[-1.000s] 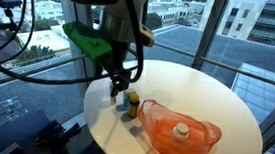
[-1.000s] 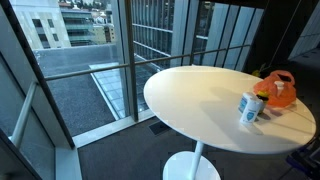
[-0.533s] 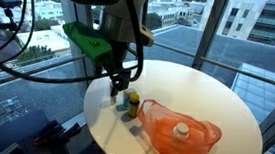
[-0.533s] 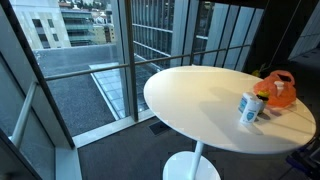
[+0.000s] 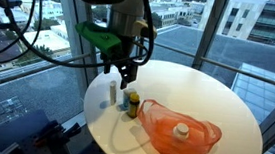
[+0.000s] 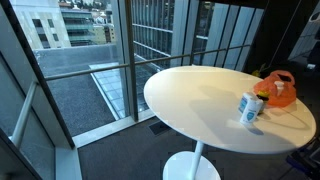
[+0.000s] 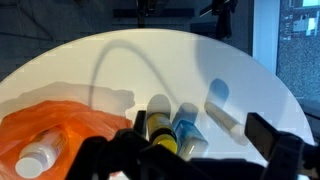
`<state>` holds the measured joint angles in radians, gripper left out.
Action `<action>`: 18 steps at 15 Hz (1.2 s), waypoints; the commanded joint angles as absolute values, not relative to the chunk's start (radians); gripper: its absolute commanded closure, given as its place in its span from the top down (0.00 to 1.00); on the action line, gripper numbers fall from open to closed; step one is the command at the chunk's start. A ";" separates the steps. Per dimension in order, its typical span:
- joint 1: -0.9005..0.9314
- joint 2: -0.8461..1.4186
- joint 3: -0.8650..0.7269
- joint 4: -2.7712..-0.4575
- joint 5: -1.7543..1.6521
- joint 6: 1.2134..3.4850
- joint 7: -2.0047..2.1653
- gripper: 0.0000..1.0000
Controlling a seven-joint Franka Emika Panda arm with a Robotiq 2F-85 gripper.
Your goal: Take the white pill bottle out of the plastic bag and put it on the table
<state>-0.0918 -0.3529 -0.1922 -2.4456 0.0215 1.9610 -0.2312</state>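
The gripper (image 5: 126,76) hangs above the small bottles (image 5: 129,102) near the edge of the round white table (image 5: 197,87). Its jaws are spread wide and hold nothing. The white pill bottle (image 5: 181,132) lies inside the orange plastic bag (image 5: 154,121), just beside those bottles.

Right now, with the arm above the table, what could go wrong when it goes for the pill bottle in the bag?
1. The small bottles stand right below the gripper, beside the orange bag; a sideways move could tip them.
2. The white pill bottle lies inside the bag, so the open jaws may pinch plastic and drag the bag along.
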 commanded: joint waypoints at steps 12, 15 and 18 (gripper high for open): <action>-0.180 -0.076 -0.222 -2.242 0.002 2.164 -0.186 1.00; -0.198 -0.029 -0.229 -2.201 0.002 2.157 -0.186 1.00; -0.196 -0.049 -0.224 -2.246 0.011 2.171 -0.204 1.00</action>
<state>-0.1906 -0.0491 -0.2285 -2.2480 0.0108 2.1732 -0.2036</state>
